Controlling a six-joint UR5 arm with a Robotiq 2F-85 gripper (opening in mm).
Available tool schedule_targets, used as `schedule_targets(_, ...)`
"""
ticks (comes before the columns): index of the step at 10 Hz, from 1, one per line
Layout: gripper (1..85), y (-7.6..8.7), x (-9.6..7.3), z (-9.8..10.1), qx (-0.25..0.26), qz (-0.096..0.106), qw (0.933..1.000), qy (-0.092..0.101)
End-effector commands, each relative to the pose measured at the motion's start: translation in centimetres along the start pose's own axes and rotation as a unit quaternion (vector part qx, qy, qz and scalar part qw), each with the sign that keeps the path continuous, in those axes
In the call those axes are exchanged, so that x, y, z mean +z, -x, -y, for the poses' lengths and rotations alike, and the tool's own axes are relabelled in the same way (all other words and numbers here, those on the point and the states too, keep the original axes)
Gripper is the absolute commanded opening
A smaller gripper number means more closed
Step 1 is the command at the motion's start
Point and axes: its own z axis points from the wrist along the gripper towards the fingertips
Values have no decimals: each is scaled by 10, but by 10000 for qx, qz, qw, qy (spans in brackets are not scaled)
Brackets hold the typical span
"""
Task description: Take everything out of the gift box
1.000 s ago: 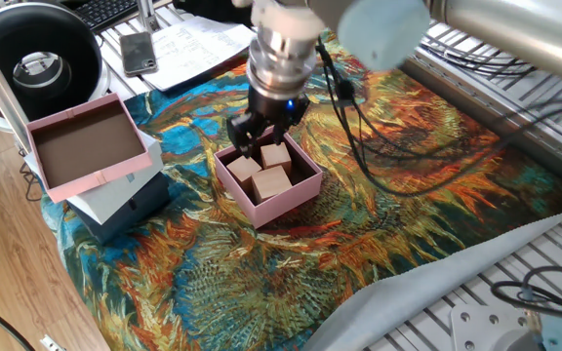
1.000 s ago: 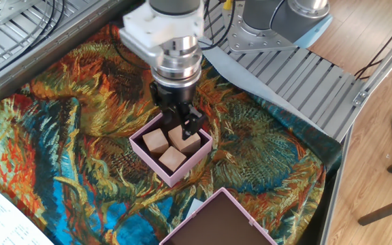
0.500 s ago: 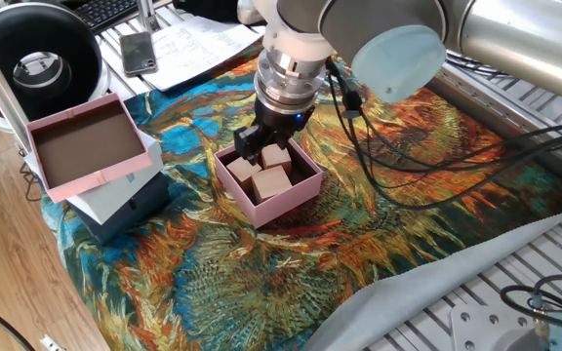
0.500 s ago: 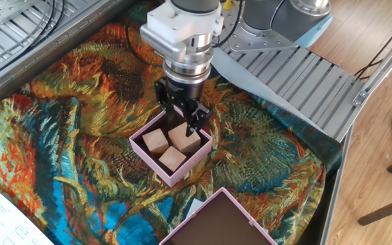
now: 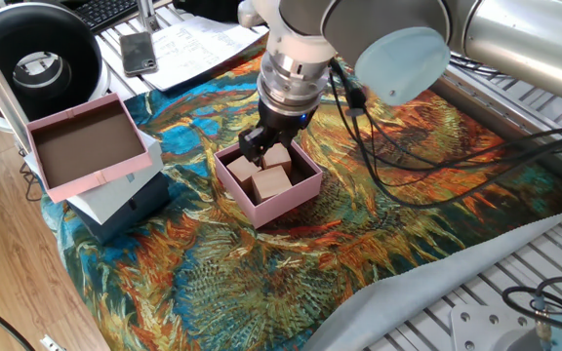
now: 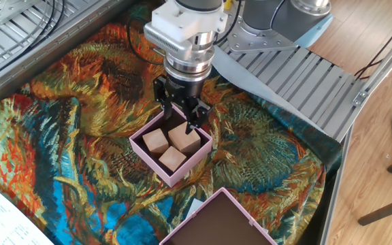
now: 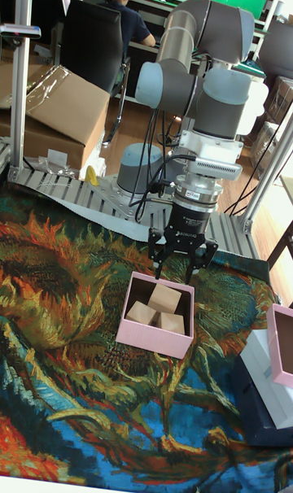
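Observation:
The small pale-pink gift box [image 5: 258, 209] [image 6: 184, 174] [image 7: 153, 336] sits on the patterned cloth. Three light-tan wooden cubes lie inside it: one cube [image 5: 242, 169] [image 6: 156, 141] [image 7: 140, 313], a second cube [image 5: 272, 182] [image 6: 173, 158] [image 7: 172, 323] and a third cube [image 5: 277, 156] [image 6: 184, 137] [image 7: 165, 298]. My gripper [image 5: 261, 148] [image 6: 179, 118] [image 7: 176, 267] hangs just above the box on the arm's side, over the third cube. It is open, its fingers spread, and they hold nothing.
A larger shallow pink tray [image 5: 103, 177] rests on a white and navy box [image 5: 125, 207] at the left. A phone [image 5: 138, 52], papers and a black round device [image 5: 37, 49] lie behind. Cables [image 5: 398, 156] trail from the arm. Aluminium frame rails [image 6: 305, 75] border the cloth.
The gripper has shifted a little sideways over the box and stays open. The three cubes and the box have not moved.

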Motion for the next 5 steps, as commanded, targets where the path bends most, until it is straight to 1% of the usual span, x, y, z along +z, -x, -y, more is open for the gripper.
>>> schedule_targets(1, 583, 3, -2, -8, 6, 67, 9998, 168)
schedule_targets(2, 590, 1, -2, -8, 38, 21, 9998, 177)
schedule_targets(3, 590, -2, 1, -1, 20, -35, 10000, 43)
schedule_targets(4, 620, -7, 9, 6, -13, -82, 10000, -31)
schedule_targets(5, 637, -10, 16, 9, 53, -97, 9999, -46)
